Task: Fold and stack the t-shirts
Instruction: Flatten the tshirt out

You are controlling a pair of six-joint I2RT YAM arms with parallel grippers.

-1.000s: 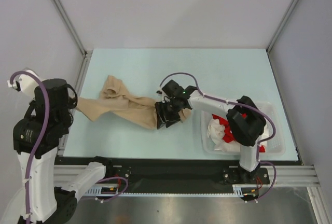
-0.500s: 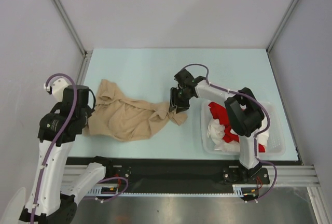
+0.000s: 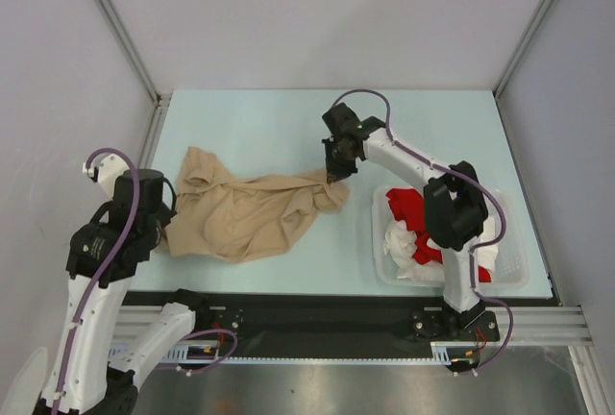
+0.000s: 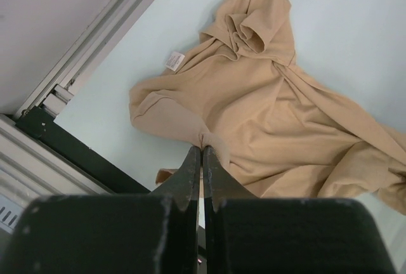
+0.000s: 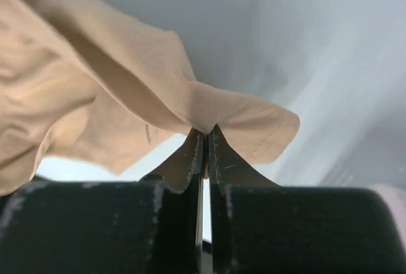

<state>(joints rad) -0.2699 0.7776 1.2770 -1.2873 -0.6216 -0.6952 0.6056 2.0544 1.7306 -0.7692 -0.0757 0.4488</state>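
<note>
The beige-tan t-shirt lies crumpled across the left-centre of the table, stretched between both arms. My left gripper is shut on a pinch of its left edge, seen close in the left wrist view as the left gripper on the beige shirt. My right gripper is shut on the shirt's right hem. The right wrist view shows the right gripper pinching the stitched beige shirt, lifted off the table. A red t-shirt and a white t-shirt lie bunched in the basket.
The white plastic basket sits at the near right of the table, beside the right arm's base. An aluminium rail runs along the table's left edge, close to the left arm. The dark front rail lies just below the left gripper.
My right gripper has moved farther back on the table and shut on the beige shirt's hem. The shirt now lies wider between the two grippers. The left arm shifted slightly.
</note>
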